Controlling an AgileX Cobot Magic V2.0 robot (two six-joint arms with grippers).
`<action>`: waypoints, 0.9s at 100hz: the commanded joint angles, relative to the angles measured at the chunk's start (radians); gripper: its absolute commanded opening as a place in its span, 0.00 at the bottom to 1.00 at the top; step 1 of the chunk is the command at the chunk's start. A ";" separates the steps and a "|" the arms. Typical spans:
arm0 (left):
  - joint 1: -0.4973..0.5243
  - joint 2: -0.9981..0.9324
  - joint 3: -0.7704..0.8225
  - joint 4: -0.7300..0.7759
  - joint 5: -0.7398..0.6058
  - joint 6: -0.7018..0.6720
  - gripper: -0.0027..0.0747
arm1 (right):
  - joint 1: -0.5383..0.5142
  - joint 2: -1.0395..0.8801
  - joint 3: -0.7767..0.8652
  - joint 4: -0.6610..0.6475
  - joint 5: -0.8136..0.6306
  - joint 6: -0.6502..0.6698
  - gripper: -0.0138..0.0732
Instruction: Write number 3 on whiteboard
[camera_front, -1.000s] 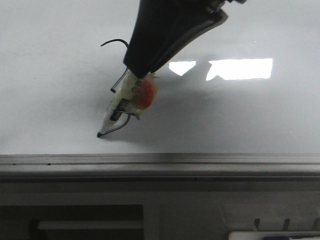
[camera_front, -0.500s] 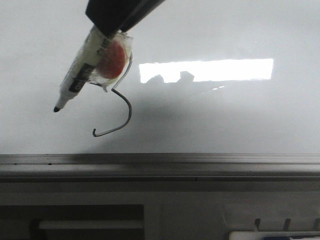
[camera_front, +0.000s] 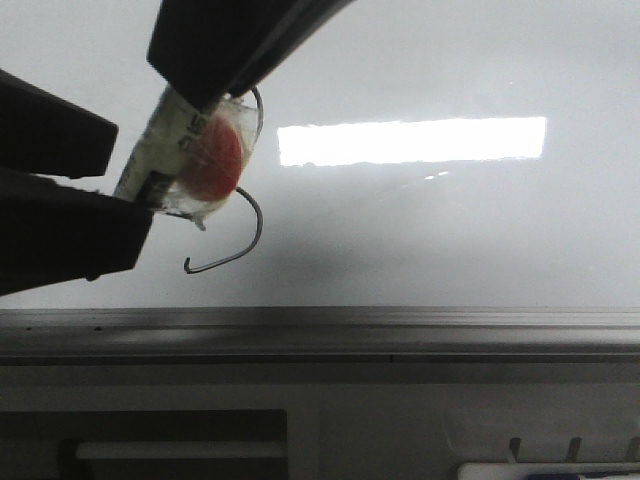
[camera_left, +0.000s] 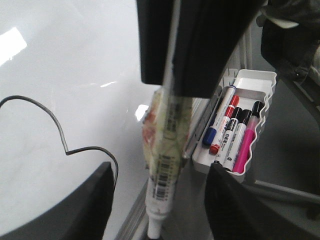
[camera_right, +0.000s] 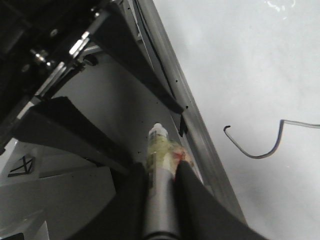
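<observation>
The number 3 (camera_front: 252, 228) is a thin black line on the whiteboard (camera_front: 450, 230); its upper part is hidden behind the pen in the front view. It also shows in the left wrist view (camera_left: 60, 135) and the right wrist view (camera_right: 255, 154). My right gripper (camera_front: 215, 95) is shut on a taped white marker pen (camera_front: 165, 150) and holds it tilted, off the board. My left gripper (camera_front: 130, 185) is open, with one finger on each side of the pen's tip end (camera_left: 162, 200), not closed on it.
A grey metal rail (camera_front: 400, 320) runs along the board's near edge. A white tray (camera_left: 260, 95) with several spare markers hangs beside the board past the rail. A bright light reflection (camera_front: 410, 140) lies on the board.
The right gripper lifted the pen off the end of the line and moved it up and left. The left gripper came in from the left, open around the pen's tip.
</observation>
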 joint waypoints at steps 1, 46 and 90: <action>0.000 0.022 -0.034 -0.031 -0.113 -0.011 0.52 | 0.004 -0.030 -0.033 0.028 -0.025 0.001 0.11; -0.002 0.057 -0.034 -0.033 -0.118 -0.011 0.01 | 0.026 -0.030 -0.033 0.026 -0.036 0.001 0.11; 0.018 0.057 -0.034 -0.445 -0.116 -0.011 0.01 | -0.026 -0.060 -0.033 -0.032 -0.142 0.001 0.92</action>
